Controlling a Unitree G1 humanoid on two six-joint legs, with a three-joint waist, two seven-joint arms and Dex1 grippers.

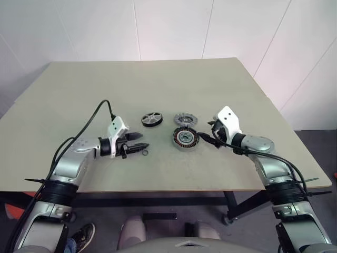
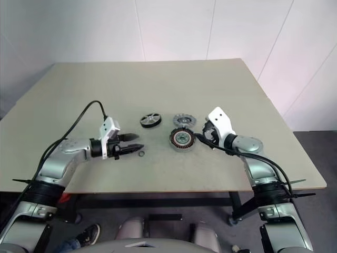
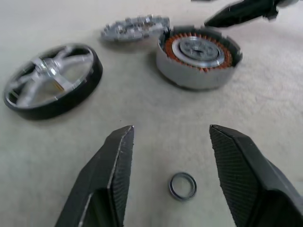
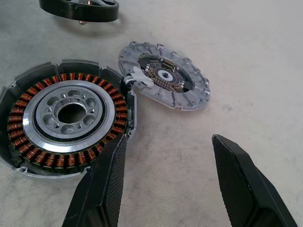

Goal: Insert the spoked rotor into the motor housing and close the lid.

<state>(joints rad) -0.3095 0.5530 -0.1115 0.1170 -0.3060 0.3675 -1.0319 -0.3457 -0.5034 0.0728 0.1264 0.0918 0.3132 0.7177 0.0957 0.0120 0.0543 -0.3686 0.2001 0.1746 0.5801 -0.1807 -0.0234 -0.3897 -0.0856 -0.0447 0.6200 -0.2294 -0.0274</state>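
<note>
The small flat wheel with a black rim and shiny silver spokes, the spoked rotor (image 1: 151, 119), lies flat on the tan table (image 1: 158, 79), about as far back as the lid. The big round grey motor housing (image 1: 185, 138) w/ its ring of coppery windings sits to the right of it and closer to the robot. The round grey ribbed lid (image 1: 185, 118) lies just behind the housing, nearly touching its rim, and it's tipped a little.

The left tool (image 1: 138, 143) is the nearer 1 to the rotor. The rotor lies ahead of it and a bit to the right, near but not touching. The left tool's 2 black fingers (image 3: 113, 165) are spread apart and hold nothing. A tiny grey ring (image 3: 182, 186) lies on the table right between them, loose.

The right tool (image 4: 165, 189) sits just beside the housing on its right side, fingers wide apart, holding nothing. 1 finger tip is very close to the housing wall.

I think the tiny ring is the next thing to pick up, and the left tool should do it, bc the ring already lies between its fingers. The rotor then has to travel right and toward the robot to sit over the housing's silver middle. The rotor is round and flat, so it'd be gripped across its rim.
</note>
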